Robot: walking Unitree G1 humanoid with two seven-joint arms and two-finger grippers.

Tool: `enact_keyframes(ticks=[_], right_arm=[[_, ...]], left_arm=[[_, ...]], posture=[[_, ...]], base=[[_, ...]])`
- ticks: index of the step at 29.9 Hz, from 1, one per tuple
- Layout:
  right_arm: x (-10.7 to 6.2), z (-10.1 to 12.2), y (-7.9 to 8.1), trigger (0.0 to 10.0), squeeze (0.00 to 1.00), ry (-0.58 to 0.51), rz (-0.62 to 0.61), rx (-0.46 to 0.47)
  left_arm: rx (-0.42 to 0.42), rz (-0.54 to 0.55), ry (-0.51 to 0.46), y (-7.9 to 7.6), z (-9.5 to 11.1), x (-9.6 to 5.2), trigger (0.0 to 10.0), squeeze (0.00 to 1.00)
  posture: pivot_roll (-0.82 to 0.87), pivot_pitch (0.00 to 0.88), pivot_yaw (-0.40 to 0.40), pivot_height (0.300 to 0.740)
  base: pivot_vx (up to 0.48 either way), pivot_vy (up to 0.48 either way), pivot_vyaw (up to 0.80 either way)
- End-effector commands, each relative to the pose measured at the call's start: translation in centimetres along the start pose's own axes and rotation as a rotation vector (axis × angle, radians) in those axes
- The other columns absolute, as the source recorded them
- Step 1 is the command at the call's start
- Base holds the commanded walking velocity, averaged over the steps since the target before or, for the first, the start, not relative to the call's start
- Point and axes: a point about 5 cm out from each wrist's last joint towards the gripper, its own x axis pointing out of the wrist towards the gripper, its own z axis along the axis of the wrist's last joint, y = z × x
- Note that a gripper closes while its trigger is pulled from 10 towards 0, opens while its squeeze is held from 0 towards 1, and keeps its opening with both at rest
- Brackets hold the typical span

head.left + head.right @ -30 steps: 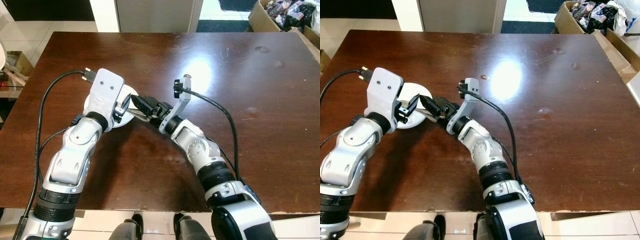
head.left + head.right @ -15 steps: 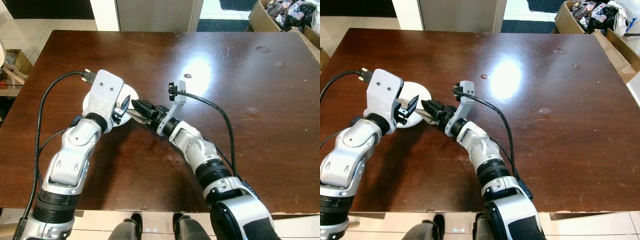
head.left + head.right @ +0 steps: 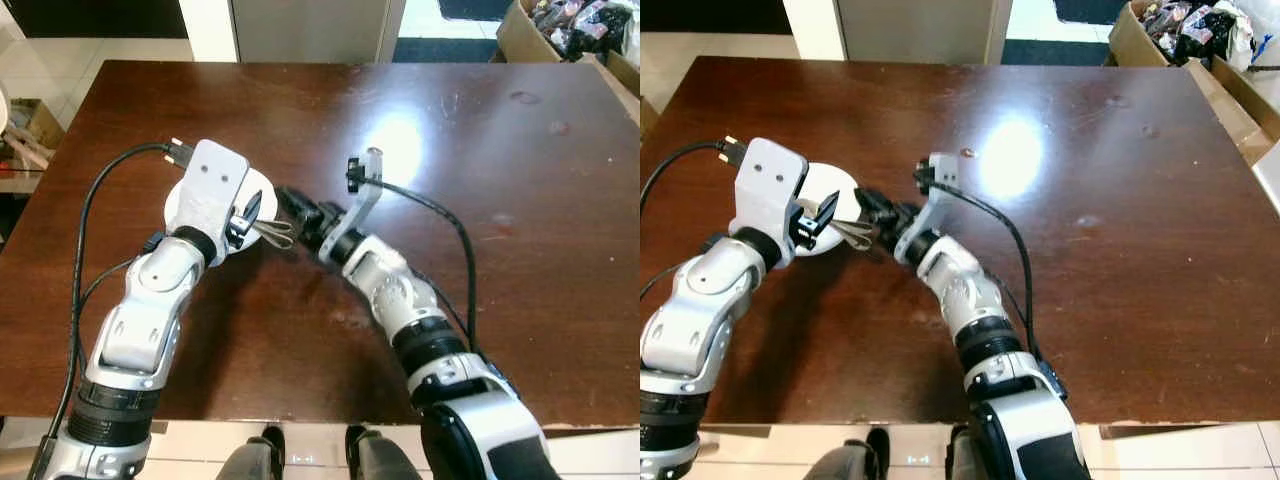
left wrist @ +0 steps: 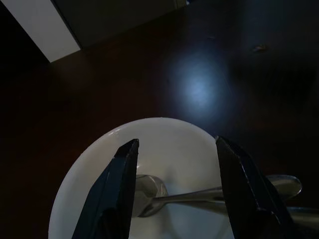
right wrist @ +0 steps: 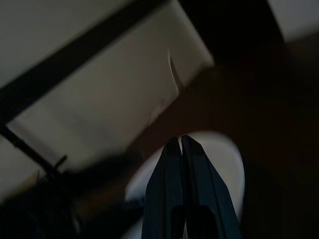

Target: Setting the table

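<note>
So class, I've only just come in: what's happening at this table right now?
A robot is setting a dark wooden table. A small white plate sits on it, with two metal spoons lying across the plate, handles sticking out over its edge. The left claw hovers open over the plate, its fingers on either side of the spoons without gripping them. The right claw is shut and empty, just beside the plate.
</note>
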Motion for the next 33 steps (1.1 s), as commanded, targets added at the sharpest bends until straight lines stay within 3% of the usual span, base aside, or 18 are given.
enact_keyframes(ticks=[1,3,4,5,9,10,11,15,18,19,21,23,27,29,31,33], right_arm=[[0.1,-0.1,1.0,0.0,0.0,-0.04,0.017,0.026],[-0.1,1.1,1.5,0.0,0.0,-0.08,0.031,0.005],[-0.3,2.1,2.0,3.6,0.0,-0.114,0.045,-0.008],[-0.7,3.0,2.7,10.0,0.0,-0.137,0.062,-0.035],[-1.8,3.7,3.5,10.0,0.0,-0.148,0.086,-0.082],[-2.6,2.6,2.9,10.0,0.0,-0.088,0.036,-0.175],[-3.0,2.0,2.6,10.0,0.0,-0.062,0.016,-0.212],[-4.2,0.9,1.6,10.0,0.0,-0.009,-0.059,-0.272],[-5.2,0.6,1.2,10.0,0.0,0.01,-0.104,-0.297],[-6.1,0.9,0.7,10.0,0.0,0.01,-0.158,-0.298],[-6.4,1.2,0.5,10.0,0.0,0.008,-0.179,-0.3],[-6.9,2.0,0.1,10.0,0.0,-0.003,-0.22,-0.319],[-7.2,3.1,-0.3,10.0,0.0,-0.022,-0.245,-0.361],[-7.6,3.7,-0.8,10.0,0.0,-0.035,-0.275,-0.374],[-7.8,3.9,-1.0,10.0,0.0,-0.038,-0.287,-0.374],[-7.9,3.9,-1.1,10.0,0.0,-0.038,-0.294,-0.372]], left_arm=[[0.003,-0.011,0.012,-0.2,-0.3,0.0,10.0,0.0],[0.003,-0.011,0.01,-0.1,-0.2,0.0,10.0,0.0],[0.004,-0.008,0.008,0.1,-0.2,0.1,10.0,0.0],[0.008,0.0,0.003,0.4,0.0,0.3,10.0,0.0],[0.017,0.013,-0.002,1.2,0.1,0.6,10.0,0.0],[0.014,-0.023,0.013,1.4,-0.1,0.6,10.0,0.0],[0.008,-0.049,0.018,1.3,-0.2,0.5,10.0,0.0],[0.004,-0.092,0.056,1.7,-1.0,0.9,10.0,0.0],[0.002,-0.028,0.116,2.7,-1.9,2.0,10.0,0.0],[-0.018,0.056,0.184,3.7,-2.8,3.7,10.0,0.0],[-0.016,0.057,0.195,3.7,-3.0,4.3,10.0,0.0],[0.011,-0.09,0.206,2.2,-3.0,5.5,10.0,0.0],[0.185,-0.253,0.145,1.8,-1.8,5.7,10.0,0.0],[0.311,-0.295,0.142,3.5,-1.3,5.3,10.0,0.0],[0.343,-0.281,0.147,4.5,-1.1,5.2,10.0,0.0],[0.324,-0.161,0.179,6.7,-1.4,5.4,10.0,0.0]], posture=[[-0.08,0.146,0.07,0.74],[-0.08,0.146,0.072,0.74],[-0.09,0.147,0.077,0.74],[-0.09,0.147,0.079,0.74],[-0.09,0.146,0.08,0.74],[-0.09,0.144,0.083,0.74],[-0.1,0.143,0.084,0.74],[-0.1,0.141,0.088,0.74],[-0.1,0.141,0.091,0.74],[-0.12,0.142,0.095,0.74],[-0.12,0.142,0.097,0.74],[-0.14,0.143,0.108,0.74],[-0.15,0.145,0.114,0.74],[-0.14,0.148,0.113,0.74],[-0.14,0.148,0.113,0.74],[-0.13,0.148,0.112,0.74]], base=[[0.0,0.0,0.0],[0.0,0.0,0.0],[0.0,0.0,0.0],[0.0,0.0,0.0],[0.0,0.0,0.0],[0.0,0.0,0.0],[0.0,0.0,0.0],[0.0,0.0,0.0],[0.0,0.0,0.0],[0.0,0.0,0.0],[0.0,0.0,0.0],[0.0,0.0,0.0],[0.0,0.0,0.0],[0.0,0.0,0.0],[0.0,0.0,0.0],[0.0,0.0,0.0]])
